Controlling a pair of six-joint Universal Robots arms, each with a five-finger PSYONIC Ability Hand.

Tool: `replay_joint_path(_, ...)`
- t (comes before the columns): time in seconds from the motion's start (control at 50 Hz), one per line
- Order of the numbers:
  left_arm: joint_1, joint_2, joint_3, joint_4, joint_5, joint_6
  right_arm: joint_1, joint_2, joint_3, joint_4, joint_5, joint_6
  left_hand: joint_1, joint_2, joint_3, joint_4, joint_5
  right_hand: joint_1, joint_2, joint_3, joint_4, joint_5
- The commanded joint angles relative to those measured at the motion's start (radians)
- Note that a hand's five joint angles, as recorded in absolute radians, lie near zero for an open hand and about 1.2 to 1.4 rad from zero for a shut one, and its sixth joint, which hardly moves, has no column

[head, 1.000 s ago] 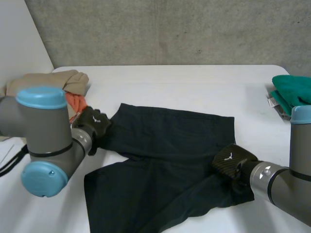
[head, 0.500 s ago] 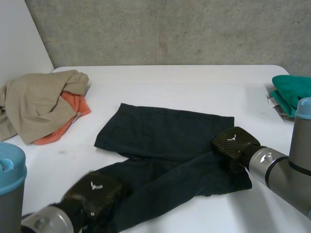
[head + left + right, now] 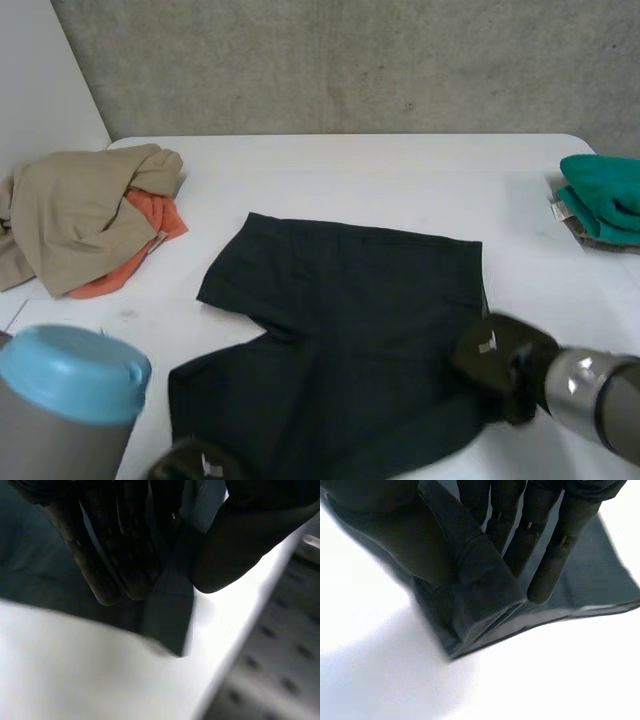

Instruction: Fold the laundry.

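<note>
As robot hands (image 3: 120,555) (image 3: 520,530) pinch shorts' (image 3: 340,320) corners, table edge (image 3: 235,630) lies near.

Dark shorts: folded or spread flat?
Spread, not folded: the dark shorts lie flat on the table, both legs showing. Left hand pinches a near hem, right hand the near corner of the waist.

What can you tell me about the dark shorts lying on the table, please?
The dark shorts look like thin, matte woven cloth, near black. They lie spread mostly flat and lightly creased on the white table. The left hand pinches a hem corner at the near left. The right hand pinches the near right corner, where the cloth is doubled over.
</note>
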Motion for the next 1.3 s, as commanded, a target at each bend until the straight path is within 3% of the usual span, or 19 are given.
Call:
replay_joint_path(0.02,-0.065,0.085,0.075,-0.133,0.021,0.106,-0.059,-0.055,0.041,0.17,-0.033,-0.185,0.24,0.203,0.21,0.201,0.229,0.284,0.225,0.206,0.199,0.196)
replay_joint_path(0.12,0.015,0.05,0.173,0.051,-0.032,0.126,-0.068,0.05,-0.039,0.043,-0.046,-0.062,0.24,0.203,0.21,0.201,0.229,0.284,0.225,0.206,0.199,0.196)
replay_joint_path(0.24,0.071,-0.125,0.34,0.334,-0.137,0.307,-0.051,0.18,-0.181,-0.132,0.003,0.088,0.24,0.203,0.21,0.201,0.229,0.284,0.225,0.206,0.199,0.196)
replay_joint_path(0.38,0.085,-0.393,0.622,0.627,-0.14,0.473,-0.031,0.307,-0.344,-0.349,0.072,0.164,0.24,0.203,0.21,0.201,0.229,0.284,0.225,0.206,0.199,0.196)
replay_joint_path(0.56,0.154,-0.731,1.015,0.807,-0.125,0.529,0.027,0.563,-0.599,-0.593,0.184,0.161,0.24,0.203,0.21,0.201,0.229,0.284,0.225,0.206,0.199,0.196)
replay_joint_path(0.58,0.153,-0.749,1.037,0.813,-0.115,0.533,0.03,0.618,-0.64,-0.644,0.183,0.167,0.24,0.203,0.21,0.201,0.229,0.264,0.206,0.186,0.18,0.177)
replay_joint_path(0.6,0.154,-0.769,1.055,0.819,-0.103,0.534,0.032,0.64,-0.654,-0.669,0.18,0.168,0.24,0.203,0.21,0.201,0.229,-0.09,-0.149,-0.168,-0.175,-0.178)
replay_joint_path(0.62,0.145,-0.804,1.079,0.832,-0.088,0.533,0.035,0.664,-0.671,-0.688,0.175,0.162,-0.681,-0.718,-0.711,-0.72,-0.692,-0.757,-0.815,-0.835,-0.841,-0.844)
replay_joint_path(0.64,0.137,-0.814,1.08,0.839,-0.082,0.534,0.041,0.708,-0.694,-0.718,0.169,0.155,-0.982,-1.019,-1.012,-1.02,-0.993,-0.938,-0.996,-1.016,-1.022,-1.025)
replay_joint_path(0.66,0.122,-0.814,1.075,0.847,-0.085,0.53,0.045,0.729,-0.7,-0.723,0.172,0.153,-0.836,-0.873,-0.866,-0.875,-0.847,-0.938,-0.996,-1.016,-1.022,-1.025)
replay_joint_path(0.68,0.114,-0.814,1.071,0.85,-0.089,0.528,0.047,0.73,-0.702,-0.723,0.175,0.153,-0.977,-1.013,-1.007,-1.015,-0.987,-0.938,-0.996,-1.016,-1.022,-1.025)
replay_joint_path(0.76,0.078,-0.785,1.005,0.861,-0.106,0.523,0.042,0.669,-0.65,-0.679,0.197,0.19,-0.982,-1.019,-1.012,-1.02,-0.993,-0.938,-0.996,-1.016,-1.022,-1.025)
replay_joint_path(0.84,0.071,-0.647,0.887,0.859,-0.134,0.513,0.022,0.511,-0.536,-0.543,0.194,0.26,-0.982,-1.019,-1.012,-1.02,-0.993,-0.938,-0.996,-1.016,-1.022,-1.025)
replay_joint_path(0.94,0.068,-0.512,0.738,0.856,-0.147,0.432,-0.036,0.341,-0.43,-0.327,0.119,0.43,-0.982,-1.019,-1.012,-1.02,-0.993,-0.938,-0.996,-1.016,-1.022,-1.025)
replay_joint_path(1.04,0.065,-0.4,0.608,0.849,-0.144,0.28,-0.042,0.325,-0.367,-0.197,0.031,0.471,-0.982,-1.019,-1.012,-1.02,-0.993,-0.901,-0.96,-0.979,-0.986,-0.989)
replay_joint_path(1.16,0.062,-0.367,0.538,0.847,-0.141,0.215,-0.047,0.371,-0.326,-0.258,0.008,0.469,-0.982,-1.019,-1.012,-1.02,-0.993,-0.875,-0.933,-0.953,-0.959,-0.962)
replay_joint_path(1.2,0.055,-0.37,0.531,0.847,-0.141,0.215,-0.041,0.405,-0.324,-0.303,0.022,0.467,-0.982,-1.019,-1.012,-1.02,-0.993,-0.738,-0.796,-0.816,-0.822,-0.825)
replay_joint_path(1.28,0.05,-0.372,0.524,0.847,-0.143,0.215,-0.045,0.45,-0.336,-0.346,0.042,0.446,-0.982,-1.019,-1.012,-1.02,-0.993,0.223,0.165,0.145,0.139,0.135)
replay_joint_path(1.3,0.05,-0.372,0.523,0.847,-0.143,0.215,-0.047,0.456,-0.333,-0.361,0.072,0.422,-0.982,-1.019,-1.012,-1.02,-0.993,0.283,0.225,0.205,0.199,0.196)
